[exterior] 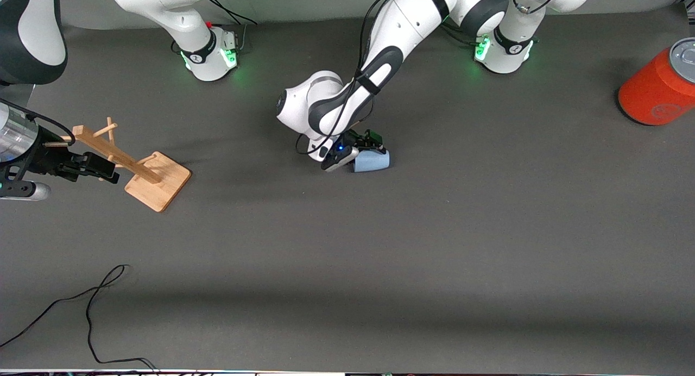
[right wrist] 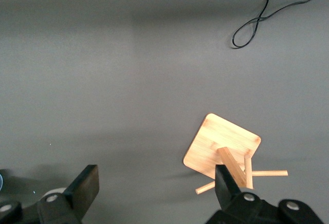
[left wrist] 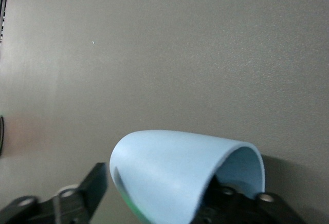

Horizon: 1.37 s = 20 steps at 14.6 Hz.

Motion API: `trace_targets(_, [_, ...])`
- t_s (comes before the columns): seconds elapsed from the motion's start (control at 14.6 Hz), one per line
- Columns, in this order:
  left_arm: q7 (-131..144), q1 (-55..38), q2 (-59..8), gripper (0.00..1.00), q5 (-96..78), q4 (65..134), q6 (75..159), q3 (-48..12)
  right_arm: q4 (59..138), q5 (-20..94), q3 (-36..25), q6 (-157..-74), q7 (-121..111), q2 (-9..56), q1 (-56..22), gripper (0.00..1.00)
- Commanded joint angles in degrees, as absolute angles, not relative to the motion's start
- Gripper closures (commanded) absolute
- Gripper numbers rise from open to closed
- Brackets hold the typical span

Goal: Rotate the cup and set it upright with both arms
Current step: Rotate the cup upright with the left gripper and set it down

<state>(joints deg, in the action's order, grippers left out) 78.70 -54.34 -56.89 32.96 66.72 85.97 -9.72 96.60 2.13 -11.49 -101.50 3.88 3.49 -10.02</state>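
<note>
Reaching low, left claw (exterior: 365, 148) straddles lying cup (exterior: 372, 161), grip uncertain | right claw (exterior: 103, 172) spread, waiting

White jointed arms (exterior: 380, 61), black bands, black cables, green-lit round bases (exterior: 502, 52), black tool (exterior: 355, 148) fingers.

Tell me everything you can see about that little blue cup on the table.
The cup is a small, pale-blue, handleless tumbler, matte and plastic-looking, widening toward its rim. It lies on its side on the dark grey table, about mid-table, its open mouth visible in the left wrist view. The left gripper is down around it, a finger on either side; whether the fingers already press it is unclear.
</note>
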Motion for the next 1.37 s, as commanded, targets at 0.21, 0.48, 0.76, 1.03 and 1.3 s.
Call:
trace_targets(0.21, [78.6,-54.7,-55.1,0.88,30.7,64.3,82.6,-9.4,96.1,1.1,-11.4,-102.0,2.5,3.7,-9.7,0.0])
trace_targets(0.48, [78.3,-53.3,-53.7,0.95,29.6,64.1,82.1,-9.5,96.2,1.0,-11.0,-102.0,2.5,3.8,-9.4,0.0])
trace_targets(0.76, [72.7,-45.3,-46.5,0.95,23.4,66.1,85.9,-10.5,96.2,0.9,-10.8,-102.0,2.5,3.8,-9.1,0.0])
trace_targets(1.03, [67.0,-37.6,-29.8,0.95,17.5,90.3,104.9,-11.1,96.2,0.9,-9.7,-102.0,2.5,3.7,-8.5,0.0])
trace_targets(1.3, [64.4,-35.2,-21.0,0.95,17.3,112.8,128.1,-11.1,96.2,0.8,-9.7,-102.0,2.5,3.7,-8.9,0.0])
